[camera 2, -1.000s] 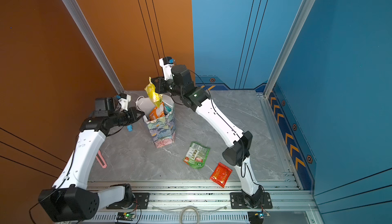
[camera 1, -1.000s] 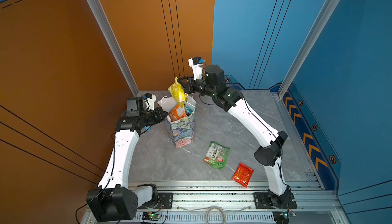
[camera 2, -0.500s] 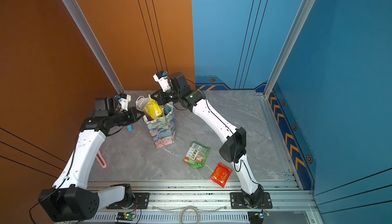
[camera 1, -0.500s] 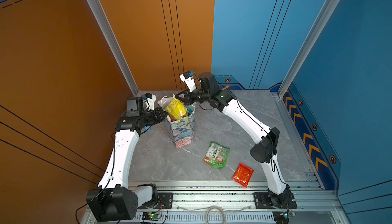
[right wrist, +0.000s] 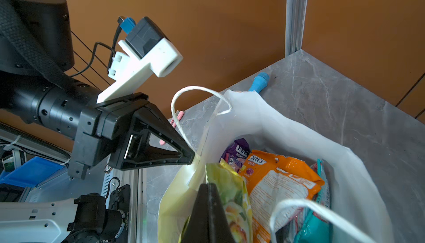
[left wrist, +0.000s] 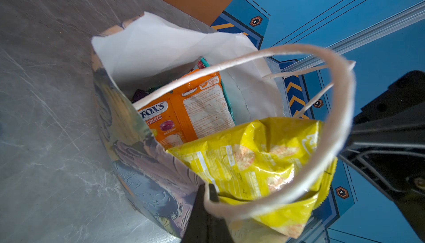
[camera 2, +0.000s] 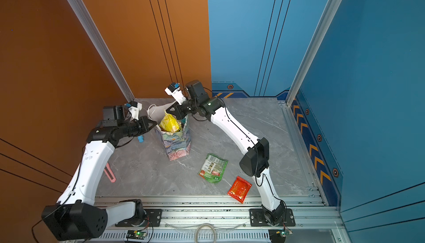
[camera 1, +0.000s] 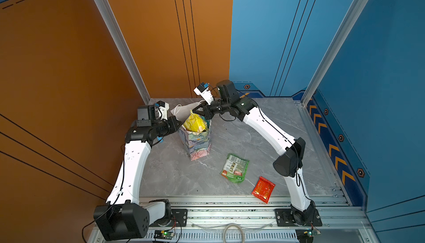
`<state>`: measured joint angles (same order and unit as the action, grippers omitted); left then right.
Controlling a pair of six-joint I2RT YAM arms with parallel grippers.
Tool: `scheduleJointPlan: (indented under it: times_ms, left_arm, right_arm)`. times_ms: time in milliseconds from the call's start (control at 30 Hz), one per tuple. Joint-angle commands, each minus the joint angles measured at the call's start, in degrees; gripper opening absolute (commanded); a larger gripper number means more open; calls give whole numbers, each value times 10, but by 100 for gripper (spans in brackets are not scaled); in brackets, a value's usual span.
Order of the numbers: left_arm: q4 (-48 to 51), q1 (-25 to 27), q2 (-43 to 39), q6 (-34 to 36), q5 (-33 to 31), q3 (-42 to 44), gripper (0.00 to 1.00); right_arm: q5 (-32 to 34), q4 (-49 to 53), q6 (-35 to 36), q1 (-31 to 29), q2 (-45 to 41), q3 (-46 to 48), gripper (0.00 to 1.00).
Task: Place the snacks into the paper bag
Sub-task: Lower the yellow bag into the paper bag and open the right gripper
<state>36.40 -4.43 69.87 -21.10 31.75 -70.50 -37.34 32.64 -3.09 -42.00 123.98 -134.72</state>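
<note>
The floral paper bag (camera 1: 199, 141) (camera 2: 177, 144) stands upright in both top views. My left gripper (left wrist: 208, 187) (camera 1: 180, 124) is shut on its near rim where a white cord handle (left wrist: 340, 120) is fixed. My right gripper (right wrist: 208, 185) (camera 2: 167, 112) is shut on the top edge of a yellow packet (right wrist: 232, 198) (camera 1: 194, 123), which sits partly in the bag's mouth. Inside lie an orange FOX'S packet (left wrist: 184, 115), a purple one (right wrist: 236, 149) and a teal one (right wrist: 315, 228). A green packet (camera 1: 235, 167) and a red packet (camera 1: 263, 189) lie flat on the table.
A light-blue stick (camera 2: 140, 139) (right wrist: 258, 83) lies on the table behind the left arm, near the orange wall. A pink strip (camera 2: 109, 172) lies by the table's left edge. The metal rail (camera 1: 230, 207) runs along the front.
My right gripper has come down, bringing the yellow packet from above the bag into its mouth. The left arm has not moved.
</note>
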Motion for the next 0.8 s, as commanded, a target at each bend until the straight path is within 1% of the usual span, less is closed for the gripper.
scheduleJointPlan:
  times_ms: [0,167,300,400,500,633,700,767]
  left_arm:
    - [-11,4,-4,-8,8,-3,0]
    - [-11,4,-3,-8,9,-3,0]
    - [-11,4,-2,-7,9,-2,0]
    - [-11,4,-2,-7,8,-2,0]
    - [-11,4,-1,-6,9,-2,0]
    - [-11,4,0,-5,9,-4,0]
    - [-11,4,1,-6,9,-4,0]
    - [-11,4,2,-6,9,-6,0]
  right_arm:
    - [16,28,21,-4,0,-25,0]
    - [32,28,22,-5,37,-73,0]
    - [37,28,22,-6,57,-91,0]
    - [20,34,27,-6,63,-88,0]
    - [8,55,55,-13,59,-79,0]
    - [10,77,101,-23,50,-51,0]
    - [18,87,107,-25,51,-45,0]
    - [43,89,108,-28,53,-40,0]
